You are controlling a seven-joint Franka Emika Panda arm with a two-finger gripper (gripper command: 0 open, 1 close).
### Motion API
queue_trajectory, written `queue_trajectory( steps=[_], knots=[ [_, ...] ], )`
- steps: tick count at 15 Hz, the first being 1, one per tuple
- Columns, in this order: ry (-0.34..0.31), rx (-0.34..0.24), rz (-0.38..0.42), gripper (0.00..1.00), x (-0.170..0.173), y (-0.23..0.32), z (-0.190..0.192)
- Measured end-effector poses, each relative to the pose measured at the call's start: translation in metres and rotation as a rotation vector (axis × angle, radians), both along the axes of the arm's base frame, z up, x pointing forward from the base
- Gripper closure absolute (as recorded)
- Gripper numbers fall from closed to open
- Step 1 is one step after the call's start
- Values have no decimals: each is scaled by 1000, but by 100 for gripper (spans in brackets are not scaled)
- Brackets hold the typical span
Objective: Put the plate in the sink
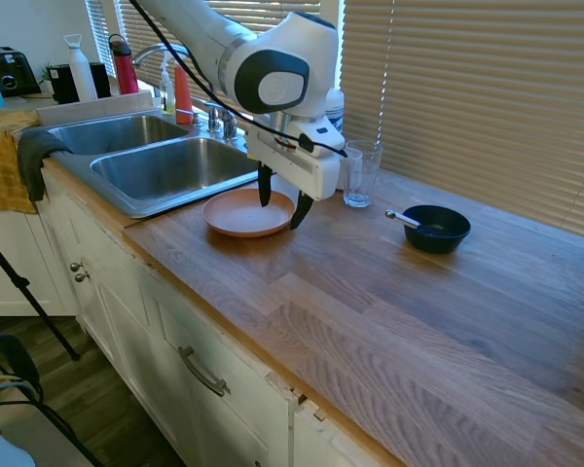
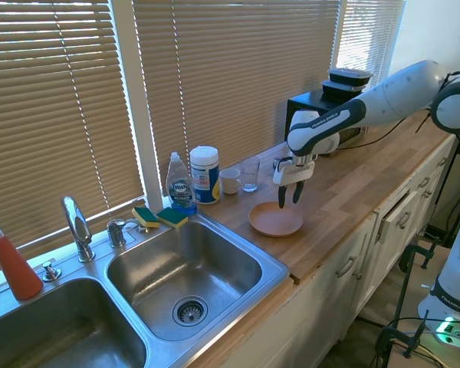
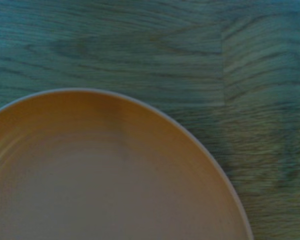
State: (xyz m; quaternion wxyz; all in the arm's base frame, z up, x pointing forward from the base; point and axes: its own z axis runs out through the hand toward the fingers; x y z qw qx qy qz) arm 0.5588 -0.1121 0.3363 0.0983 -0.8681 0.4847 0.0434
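High above the plate [image 1: 241, 211] rim, the hand [image 1: 282, 202] gapes wide, empty.

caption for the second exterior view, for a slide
Open claw poised over the salmon plate on the wooden counter, beside the empty sink.

Bare counter [image 1: 302, 292] between plate [image 1: 241, 214] and sink [image 1: 165, 170]; glass [image 1: 360, 175] just behind the plate.

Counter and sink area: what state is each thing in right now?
plate: empty, flat on the wooden counter beside the sink.
gripper: open, fingers well above the plate's rim.
sink: both basins empty, faucet off.
drinking glass: upright, looks empty.
dark bowl: upright, spoon resting in it.
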Motion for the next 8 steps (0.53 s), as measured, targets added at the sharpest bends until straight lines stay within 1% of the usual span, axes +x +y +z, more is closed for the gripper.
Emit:
queue_trajectory(
  steps=[1, 2, 5, 8],
  knots=[
    [12, 5, 9, 0, 1, 0, -4],
    [22, 9, 18, 100, 1, 1, -6],
    [34, 17, 41, 100, 0, 2, -8],
    [32, 30, 52, 100, 0, 5, -8]
  ],
)
